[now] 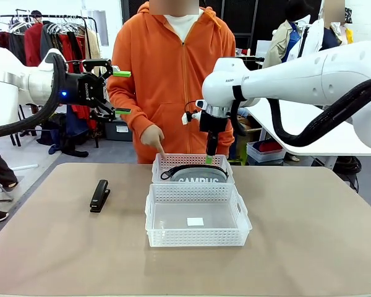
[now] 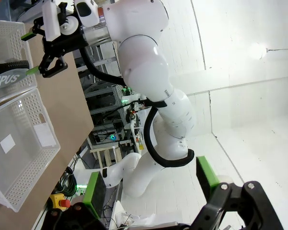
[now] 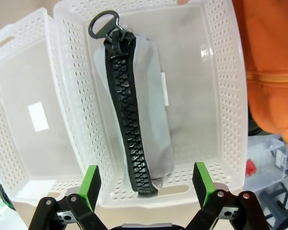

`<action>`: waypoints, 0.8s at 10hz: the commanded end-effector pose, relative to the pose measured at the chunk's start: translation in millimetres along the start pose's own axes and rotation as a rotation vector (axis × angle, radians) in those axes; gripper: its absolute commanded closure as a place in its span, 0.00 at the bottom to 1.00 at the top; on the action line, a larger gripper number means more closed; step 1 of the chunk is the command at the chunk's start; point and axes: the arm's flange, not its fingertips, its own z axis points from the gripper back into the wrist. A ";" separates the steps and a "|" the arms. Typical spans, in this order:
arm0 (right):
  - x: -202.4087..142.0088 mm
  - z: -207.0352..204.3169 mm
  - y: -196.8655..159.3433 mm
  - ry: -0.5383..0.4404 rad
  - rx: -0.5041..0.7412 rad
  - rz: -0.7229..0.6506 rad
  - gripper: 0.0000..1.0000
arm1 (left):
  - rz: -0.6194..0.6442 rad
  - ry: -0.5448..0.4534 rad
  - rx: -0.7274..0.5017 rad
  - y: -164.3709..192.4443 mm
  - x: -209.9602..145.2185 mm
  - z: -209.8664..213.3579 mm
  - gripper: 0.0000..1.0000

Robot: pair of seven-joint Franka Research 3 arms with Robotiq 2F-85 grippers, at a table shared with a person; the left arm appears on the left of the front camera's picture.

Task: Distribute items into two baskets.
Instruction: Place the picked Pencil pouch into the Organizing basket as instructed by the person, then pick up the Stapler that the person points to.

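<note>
One of two items is placed, we judge: the grey pencil case (image 3: 134, 120) lies lengthwise in the far basket (image 1: 226, 167), soft fabric, chunky black zip uppermost, ring pull at one end. What remains: the black stapler (image 1: 99, 195) sits on the tan tabletop (image 1: 309, 235), left of the near basket (image 1: 195, 236). We note both baskets are translucent white plastic, rectangular, lattice-walled. Right gripper (image 1: 209, 158) hangs over the case, jaws spread, empty; left gripper (image 1: 122, 93) is raised well apart, likewise spread and empty.
</note>
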 end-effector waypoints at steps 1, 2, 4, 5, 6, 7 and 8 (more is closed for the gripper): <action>-3.6 12.8 3.1 -0.055 0.028 0.008 0.00 | -0.002 -0.001 -0.001 -1.2 -0.8 0.6 0.00; -5.9 15.7 3.9 -0.067 0.025 0.005 0.00 | -0.002 -0.001 -0.001 -1.2 -0.8 0.6 0.00; -2.3 10.3 -0.8 -0.031 0.006 -0.013 0.00 | -0.002 -0.001 -0.001 -1.2 -0.8 0.6 0.00; -2.3 10.3 -0.8 -0.031 0.006 -0.013 0.00 | -0.002 -0.001 -0.001 -1.2 -0.8 0.6 0.00; -2.3 10.3 -0.8 -0.031 0.006 -0.013 0.00 | -0.002 -0.001 -0.001 -1.2 -0.8 0.6 0.00; -2.3 10.3 -0.8 -0.031 0.006 -0.013 0.00 | -0.002 -0.001 -0.001 -1.2 -0.8 0.6 0.00; -3.3 9.3 -1.3 -0.038 0.014 -0.018 0.00 | -0.002 -0.001 -0.001 -1.2 -0.8 0.6 0.00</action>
